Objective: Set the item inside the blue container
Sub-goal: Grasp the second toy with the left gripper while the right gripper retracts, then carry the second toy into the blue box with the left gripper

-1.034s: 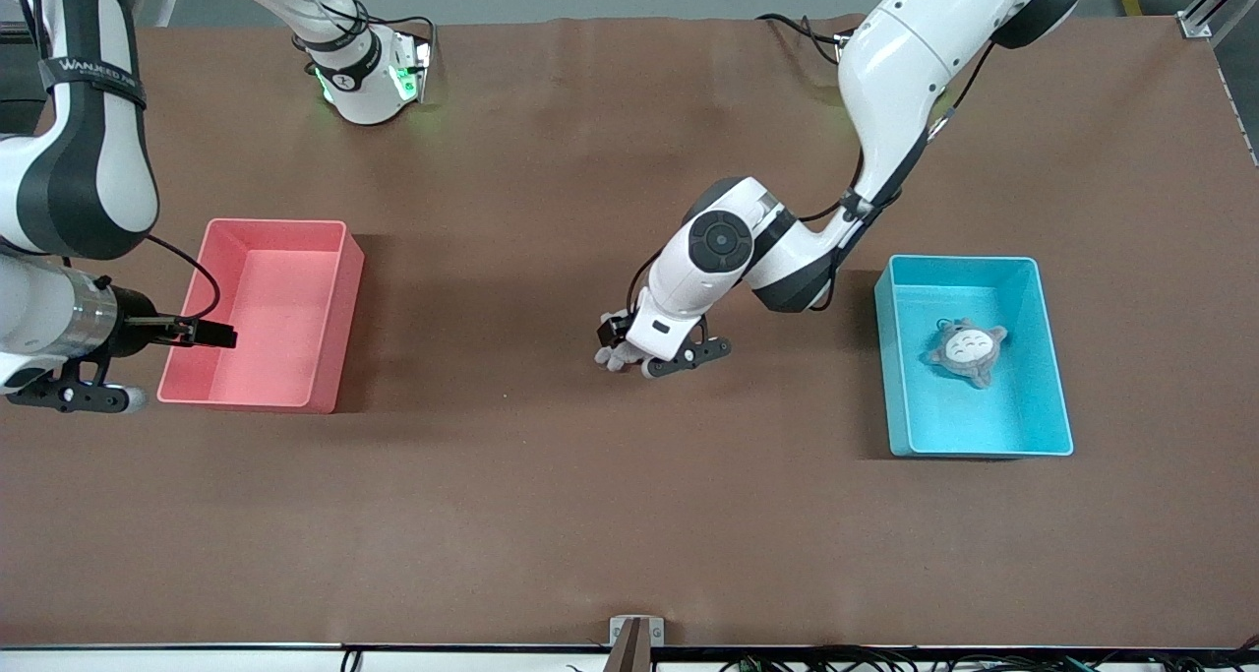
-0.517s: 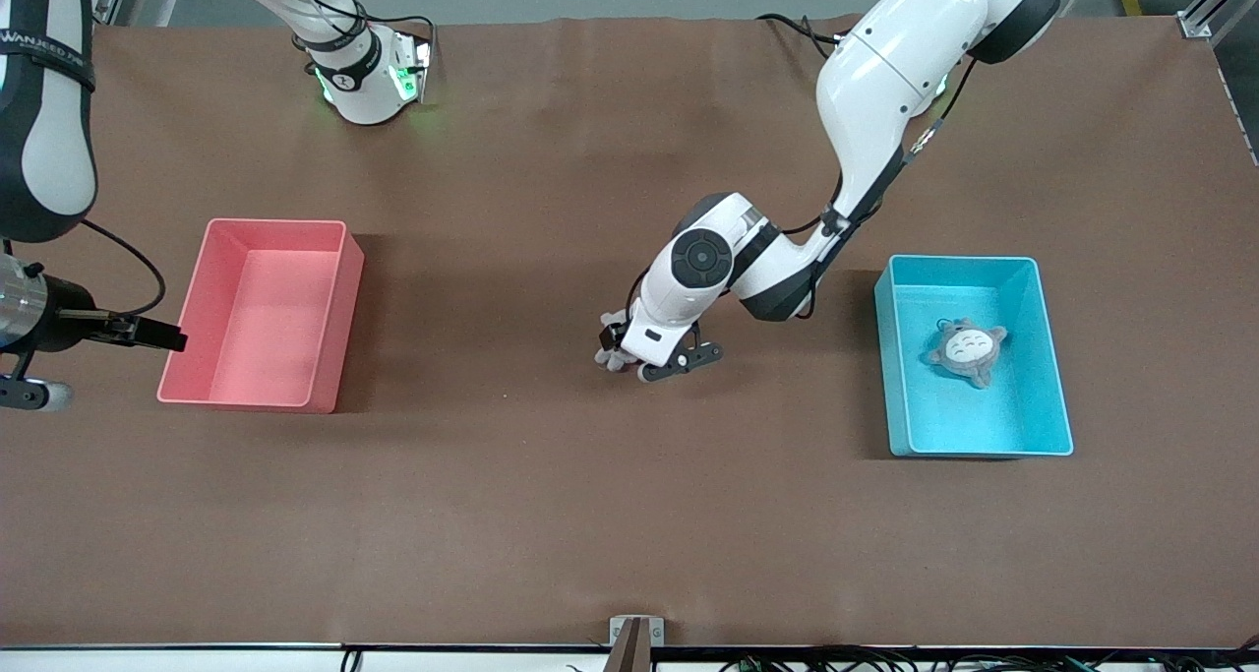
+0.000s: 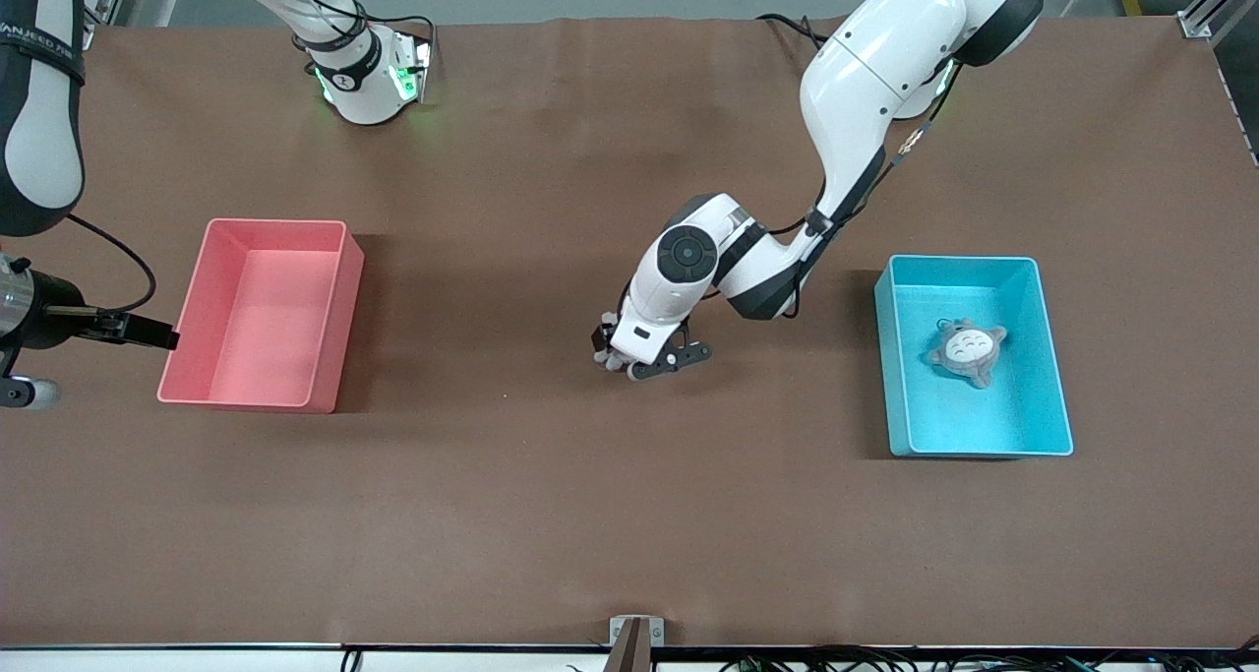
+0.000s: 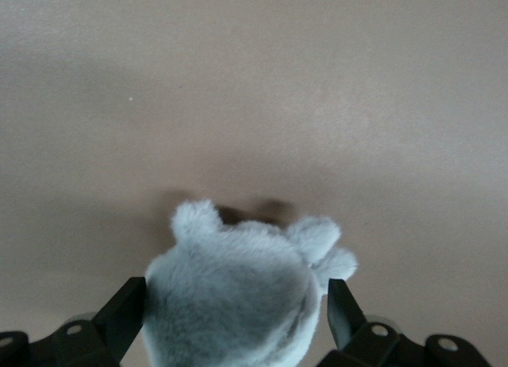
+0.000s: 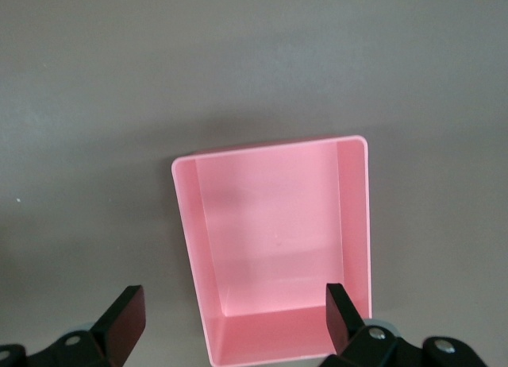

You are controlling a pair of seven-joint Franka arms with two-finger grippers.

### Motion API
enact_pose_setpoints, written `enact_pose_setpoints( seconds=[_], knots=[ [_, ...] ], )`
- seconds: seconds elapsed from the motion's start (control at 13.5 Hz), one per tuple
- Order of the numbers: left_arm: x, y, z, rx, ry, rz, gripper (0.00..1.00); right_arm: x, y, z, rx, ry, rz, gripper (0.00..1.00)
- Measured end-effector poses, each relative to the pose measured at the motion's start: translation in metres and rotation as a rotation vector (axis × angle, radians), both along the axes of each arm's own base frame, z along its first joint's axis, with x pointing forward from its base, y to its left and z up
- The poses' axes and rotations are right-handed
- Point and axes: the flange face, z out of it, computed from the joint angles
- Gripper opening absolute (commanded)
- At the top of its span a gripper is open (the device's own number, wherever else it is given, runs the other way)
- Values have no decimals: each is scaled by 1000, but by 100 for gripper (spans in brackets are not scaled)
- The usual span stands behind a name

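A grey furry plush [image 4: 234, 295] lies on the brown table near the middle. My left gripper [image 4: 236, 319] is down around it, open, a finger on each side; one finger touches the fur and a small gap shows at the other. In the front view the left gripper [image 3: 644, 362] hides most of that plush [image 3: 608, 359]. The blue container [image 3: 969, 259] stands toward the left arm's end, with a second grey plush with a white face [image 3: 969, 349] lying in it. My right gripper [image 5: 236, 319] hangs open above the table, beside the pink bin.
The pink bin [image 3: 334, 298] stands toward the right arm's end with nothing in it, and fills much of the right wrist view as the pink bin [image 5: 349, 216]. The right gripper [image 3: 25, 393] is at the front view's edge. Bare brown table separates the two bins.
The right arm has drawn back from the pink bin toward the table's end. The left gripper has moved down, still around the plush.
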Motion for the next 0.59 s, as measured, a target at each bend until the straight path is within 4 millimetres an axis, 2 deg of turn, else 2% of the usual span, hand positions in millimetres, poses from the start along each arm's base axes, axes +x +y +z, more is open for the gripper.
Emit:
enact_pose_setpoints(
  seconds=[0.37, 0.44, 0.59],
  knots=[
    [-9, -11, -9, -22, -5, -1, 99, -12, -5, 8, 4, 10, -10, 100],
    [-10, -13, -9, -22, -5, -4, 91, -19, -7, 13, 6, 8, -13, 100],
    [-12, -15, -9, -23, -5, -7, 63, -34, -8, 23, 12, 2, -16, 100]
  ],
)
